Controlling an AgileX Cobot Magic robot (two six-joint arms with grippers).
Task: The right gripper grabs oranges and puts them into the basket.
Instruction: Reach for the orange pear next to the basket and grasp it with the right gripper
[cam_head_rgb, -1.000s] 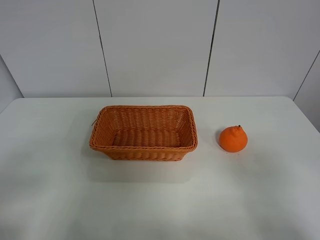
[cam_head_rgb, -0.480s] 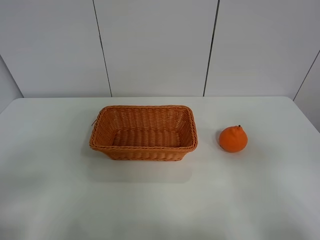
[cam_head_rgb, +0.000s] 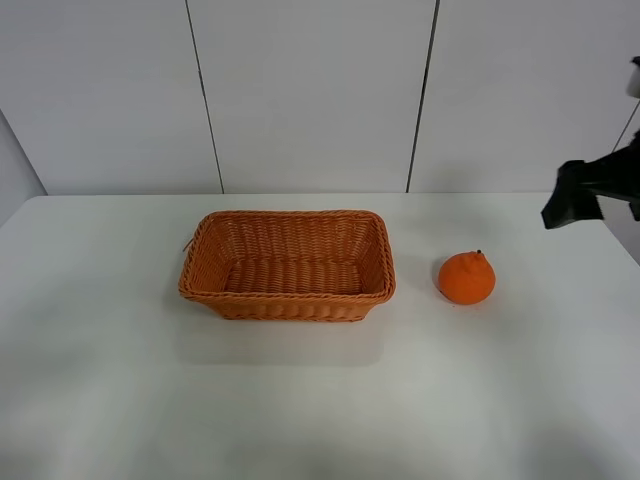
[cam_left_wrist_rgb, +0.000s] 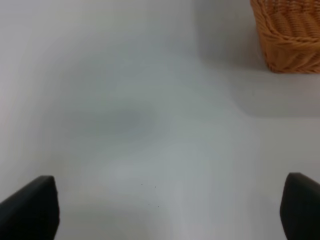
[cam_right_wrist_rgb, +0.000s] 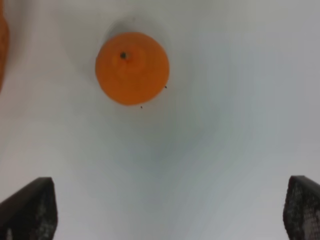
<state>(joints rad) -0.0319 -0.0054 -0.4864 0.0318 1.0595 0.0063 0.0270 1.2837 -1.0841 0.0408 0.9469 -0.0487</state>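
Wicker basket (cam_head_rgb: 290, 297); orange (cam_head_rgb: 466, 278) outside; right tool (cam_right_wrist_rgb: 166, 207) seemingly spread.

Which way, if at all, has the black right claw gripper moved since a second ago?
Yes. The black right gripper entered the high view from its right edge, toward the round orange fruit, which sits unmoved beside the woven wicker basket.

high overview facing the wall (cam_head_rgb: 310, 90); close downward wrist views, left sharing basket (cam_left_wrist_rgb: 290, 40), right orange (cam_right_wrist_rgb: 132, 68)

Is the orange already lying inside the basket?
No, the orange sits on the table beside the basket, outside its rim.
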